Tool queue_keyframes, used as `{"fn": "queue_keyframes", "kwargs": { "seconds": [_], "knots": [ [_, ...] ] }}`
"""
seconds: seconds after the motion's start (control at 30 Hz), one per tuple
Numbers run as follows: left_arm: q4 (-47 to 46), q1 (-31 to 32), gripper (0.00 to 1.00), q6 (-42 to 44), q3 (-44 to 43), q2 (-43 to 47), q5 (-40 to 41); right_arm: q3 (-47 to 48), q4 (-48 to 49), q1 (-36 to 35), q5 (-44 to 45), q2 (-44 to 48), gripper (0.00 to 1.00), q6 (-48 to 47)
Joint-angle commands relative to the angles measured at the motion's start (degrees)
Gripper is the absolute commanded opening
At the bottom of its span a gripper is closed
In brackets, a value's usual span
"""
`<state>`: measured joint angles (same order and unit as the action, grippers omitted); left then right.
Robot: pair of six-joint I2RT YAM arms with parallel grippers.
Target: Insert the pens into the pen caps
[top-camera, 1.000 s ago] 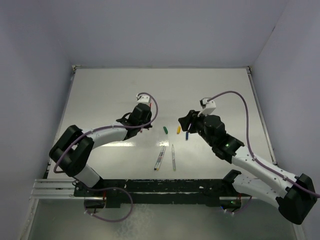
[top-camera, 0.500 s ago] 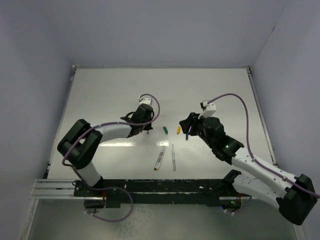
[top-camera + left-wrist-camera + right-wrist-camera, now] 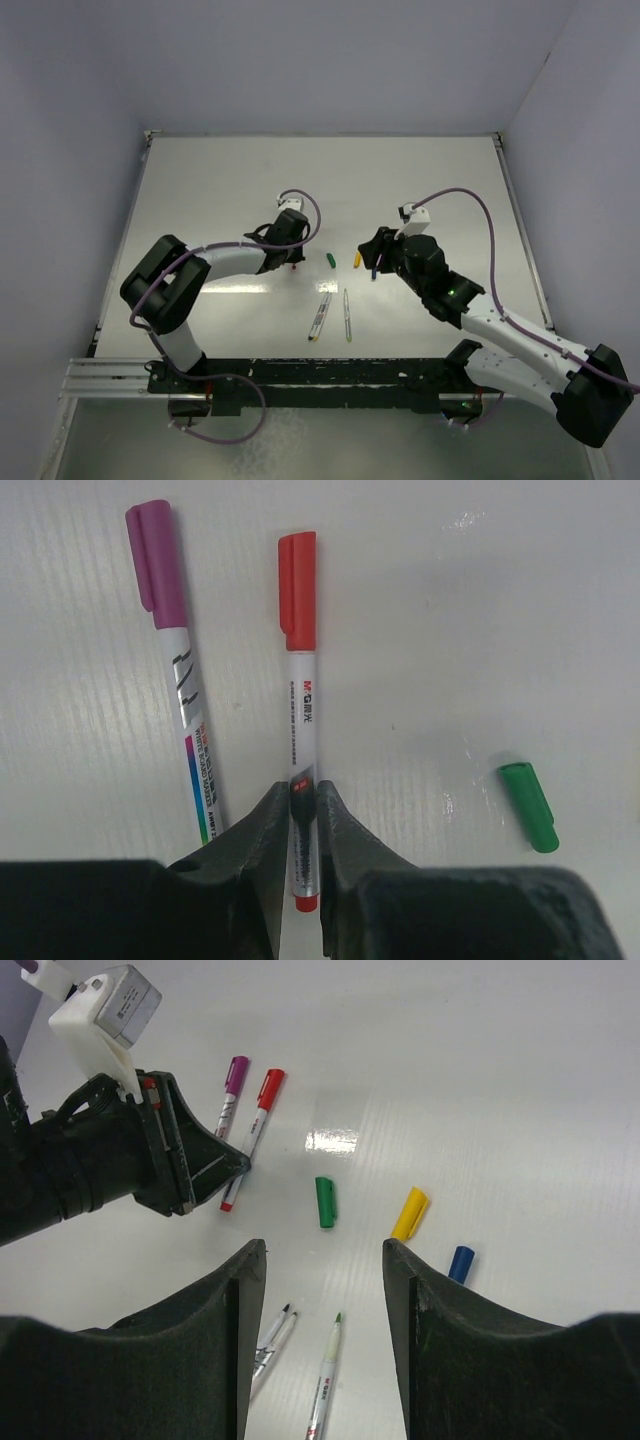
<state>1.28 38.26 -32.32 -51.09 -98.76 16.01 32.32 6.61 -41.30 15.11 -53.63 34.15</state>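
Observation:
My left gripper (image 3: 303, 815) is shut on the barrel of a red-capped pen (image 3: 303, 710) that lies on the table. A purple-capped pen (image 3: 186, 690) lies just left of it. A loose green cap (image 3: 528, 806) lies to the right. My right gripper (image 3: 322, 1252) is open and empty above the table. Below it are the green cap (image 3: 325, 1202), a yellow cap (image 3: 409, 1213), a blue cap (image 3: 460, 1263), a green-tipped uncapped pen (image 3: 326, 1375) and two more uncapped pens (image 3: 272, 1338) side by side. From above, the left gripper (image 3: 291, 262) is left of the caps and the right gripper (image 3: 372, 246) is by the yellow cap (image 3: 357, 259).
The white table (image 3: 220, 180) is walled at the back and both sides. The uncapped pens (image 3: 320, 316) lie near the front rail (image 3: 300, 372), between the two arm bases. The left arm's fingers (image 3: 190, 1175) show at the left of the right wrist view.
The left arm's elbow has swung right and its gripper has moved slightly toward the front with the red-capped pen. The right gripper has moved down a little.

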Motion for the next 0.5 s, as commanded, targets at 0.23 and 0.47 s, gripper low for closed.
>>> {"fn": "queue_keyframes", "kwargs": {
  "seconds": [0.23, 0.47],
  "knots": [
    [0.6, -0.4, 0.32, -0.1, -4.0, 2.0, 0.1, -0.4, 2.8, 0.1, 0.4, 0.7, 0.53, 0.4],
    [0.7, -0.3, 0.33, 2.0, -4.2, 8.8, -3.0, -0.4, 2.8, 0.2, 1.2, 1.4, 0.53, 0.0]
  ]
}}
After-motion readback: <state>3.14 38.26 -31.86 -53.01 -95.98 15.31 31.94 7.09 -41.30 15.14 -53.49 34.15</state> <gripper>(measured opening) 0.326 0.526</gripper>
